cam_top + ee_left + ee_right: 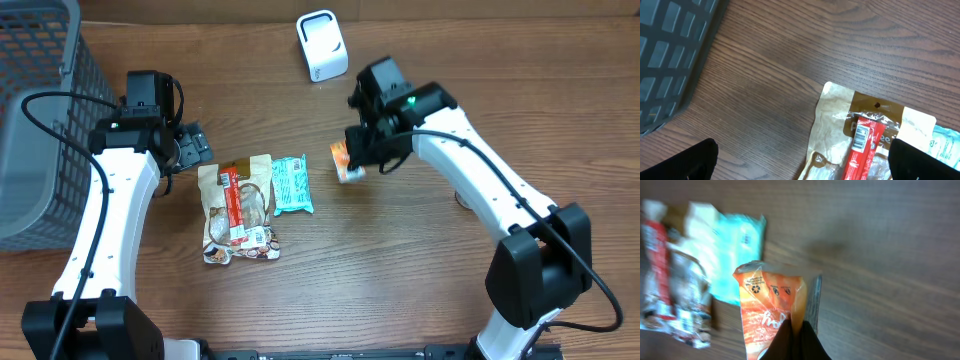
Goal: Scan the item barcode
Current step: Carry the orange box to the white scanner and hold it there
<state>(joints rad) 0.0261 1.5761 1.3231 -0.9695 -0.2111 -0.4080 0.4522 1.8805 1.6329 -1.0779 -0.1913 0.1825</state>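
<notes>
- Wood-grain tabletop [400, 285], viewed from overhead and from both wrists.
- Orange snack packet [771, 305] hung just right of the teal packet [291, 185], pinched at one end by the right gripper [796, 339], whose jaws were clenched tight on the film. It was clear of the table.
- Handling, judged: light, thin, crinkly and slick. It flexes easily, so the barcode face may buckle. Best held by a sealed end seam, leaving the printed panel uncovered.
- Brown pouch [238, 205] lay touching the teal packet, with a red stick [860, 145] on top.
- White barcode scanner [322, 45] stood farther back, well apart from the packet.
- Left gripper [193, 147] hung spread wide and empty near the pouch's top.
- Grey basket [40, 110] was at the left edge.
</notes>
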